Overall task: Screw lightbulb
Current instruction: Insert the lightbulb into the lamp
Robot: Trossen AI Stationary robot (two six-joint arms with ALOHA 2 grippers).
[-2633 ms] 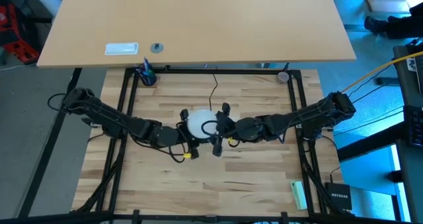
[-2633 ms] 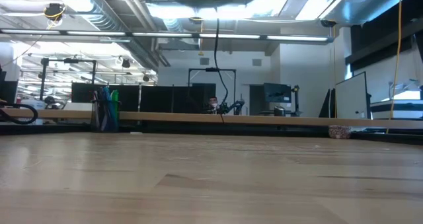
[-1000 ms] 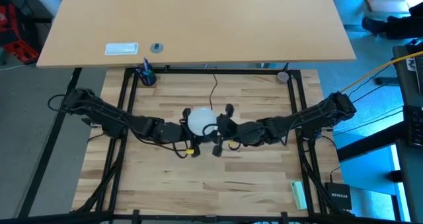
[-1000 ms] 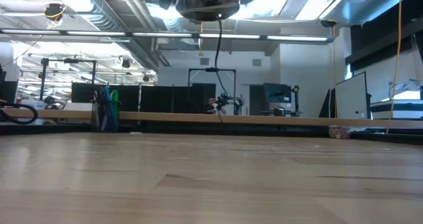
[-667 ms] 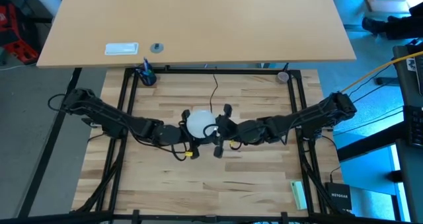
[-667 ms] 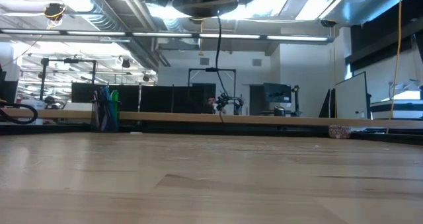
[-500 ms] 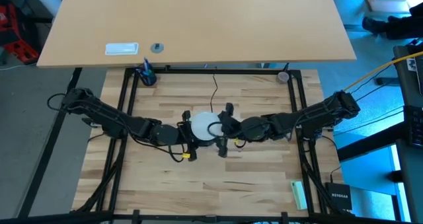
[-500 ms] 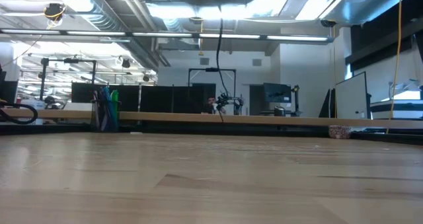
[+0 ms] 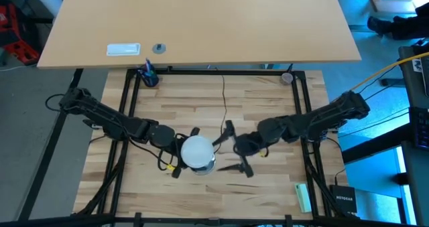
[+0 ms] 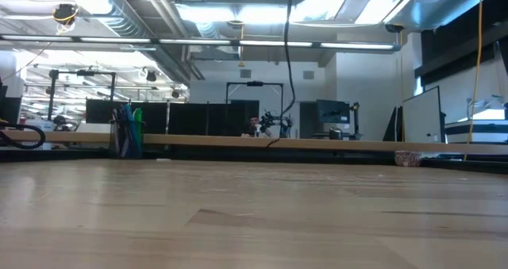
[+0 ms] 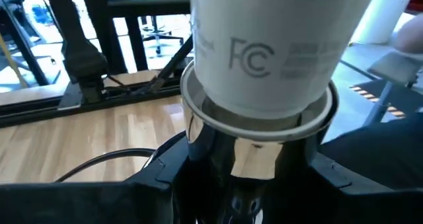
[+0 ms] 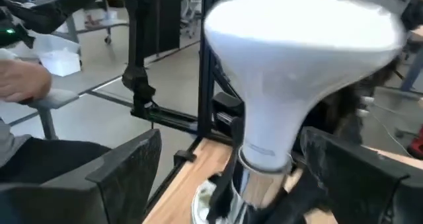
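Bright, even overhead light, soft shadows

Ceiling strip lights (image 10: 238, 15) glare in the low view; the lightbulb (image 12: 301, 72) is motion-blurred in the right wrist view, and blue light spills at the high view's right edge.

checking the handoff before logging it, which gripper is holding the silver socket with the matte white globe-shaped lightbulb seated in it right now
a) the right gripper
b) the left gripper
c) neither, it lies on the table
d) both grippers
b) the left gripper is clamped around the silver socket under the matte white globe-shaped lightbulb, while the right gripper stands open beside it, its fingers spread and touching nothing.
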